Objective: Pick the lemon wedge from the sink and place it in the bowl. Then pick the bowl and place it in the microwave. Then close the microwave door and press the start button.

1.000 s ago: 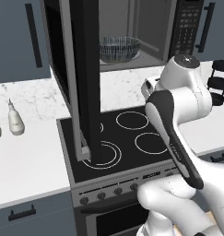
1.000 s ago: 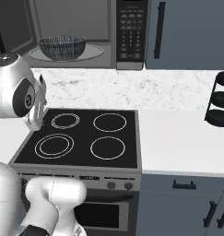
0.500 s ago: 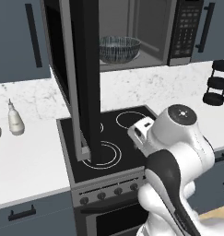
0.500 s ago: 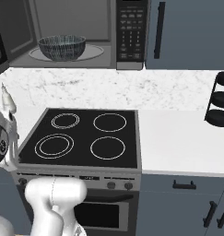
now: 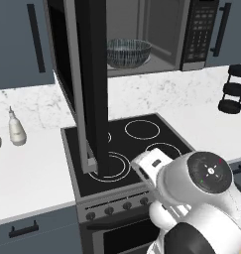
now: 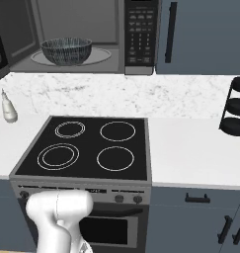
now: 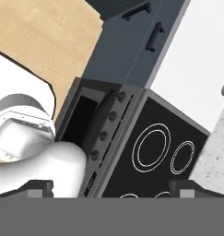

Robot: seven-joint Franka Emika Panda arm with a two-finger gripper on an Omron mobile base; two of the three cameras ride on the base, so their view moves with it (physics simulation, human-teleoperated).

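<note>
nearest us, our gripper (image 7: 111, 186) hangs high before the stove, its dark fingertips (image 7: 37, 186) spread wide with nothing between them. beyond lies the flat glossy black stovetop (image 6: 89, 148) with four white rings, pale speckled counter (image 6: 195, 148) on both sides. farthest, the microwave door (image 5: 87, 84) stands swung open; the round streaked bowl (image 6: 66, 50) sits inside the microwave (image 6: 99, 37).

The arm (image 5: 191, 208) is built of glossy white, rounded shells. One joint is capped by a dark grey disc with small red and white marks.
</note>
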